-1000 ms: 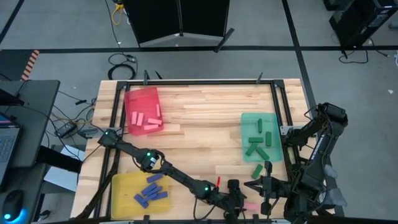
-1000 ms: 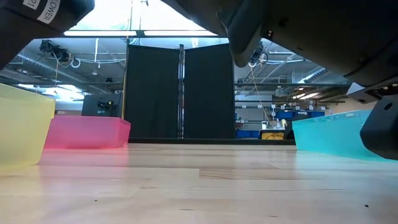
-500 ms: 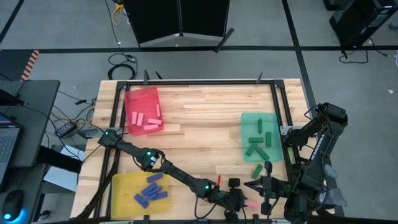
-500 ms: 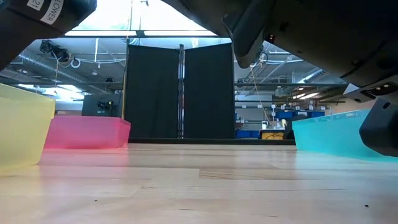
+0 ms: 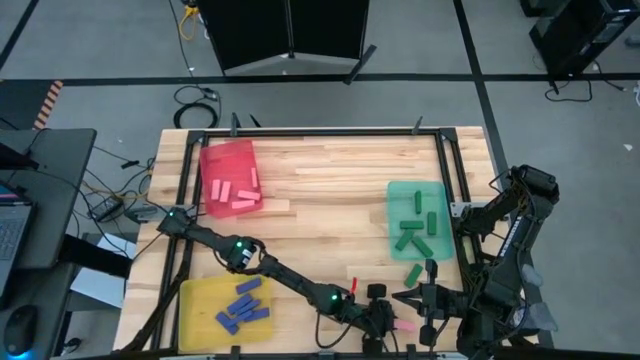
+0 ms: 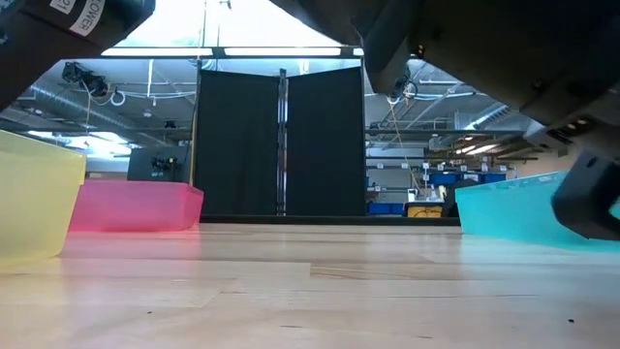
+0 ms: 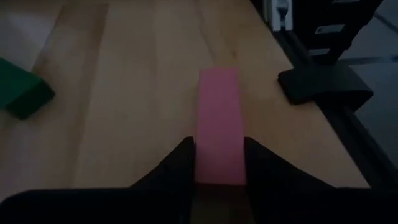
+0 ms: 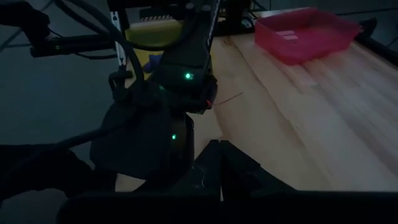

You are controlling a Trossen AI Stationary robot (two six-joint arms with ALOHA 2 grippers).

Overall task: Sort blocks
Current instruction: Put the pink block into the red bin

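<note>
My left gripper (image 5: 391, 322) reaches to the table's near edge and is shut on a pink block (image 5: 404, 326). In the left wrist view the pink block (image 7: 217, 112) sticks out forward between the fingers of my left gripper (image 7: 217, 146). My right gripper (image 5: 406, 297) waits just beside it, shut, pointing toward the table's left; in the right wrist view my right gripper (image 8: 219, 150) faces the left arm. One green block (image 5: 413, 273) lies flat on the table beside the green tray (image 5: 397, 190). Pink, green and blue blocks lie in the red tray (image 5: 212, 155), the green tray and the yellow tray (image 5: 195, 295). My left gripper pinches the pink block by its long sides at the near end (image 7: 217, 165), between the two fingers (image 7: 180, 163). The fingers come from the table's left and lie along the block, so most of it juts out ahead of them. Whether it is clear of the table, I cannot tell.
A dark part (image 7: 326, 84) stands at the table's edge to the right of the pink block in the left wrist view. The table's black frame (image 5: 300, 131) runs round the wood. The middle of the table (image 5: 320, 200) is bare wood between the trays.
My left gripper has closed on the pink block, which is about where it was.
</note>
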